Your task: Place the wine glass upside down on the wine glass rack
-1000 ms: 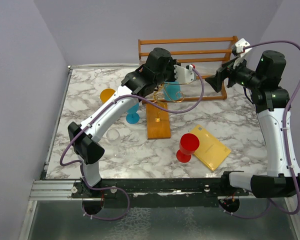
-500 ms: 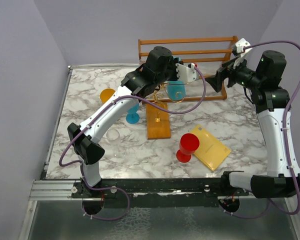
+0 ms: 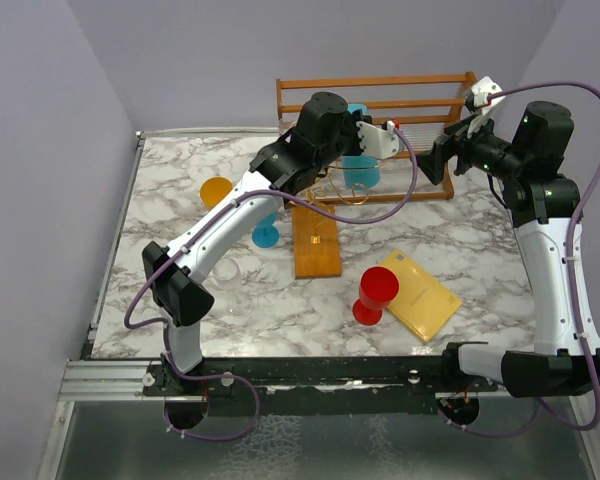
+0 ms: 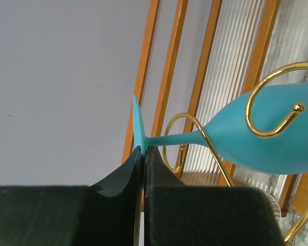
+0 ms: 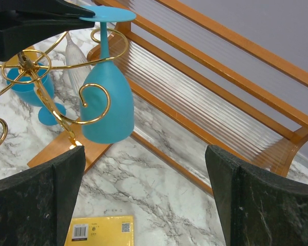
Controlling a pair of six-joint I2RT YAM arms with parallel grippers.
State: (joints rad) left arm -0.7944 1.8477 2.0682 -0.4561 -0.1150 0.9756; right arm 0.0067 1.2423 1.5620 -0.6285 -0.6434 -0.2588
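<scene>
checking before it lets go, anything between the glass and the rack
Nothing visible: the glass, held by its foot in the left gripper, hangs upside down in among the wire arms of the rack.

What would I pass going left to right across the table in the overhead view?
The orange glass, the blue glass on the table, the rack base, the red glass, the yellow book.

place: robot lab | shown by: plain lilac walls (image 3: 50, 150), marble table (image 3: 170, 180)
</scene>
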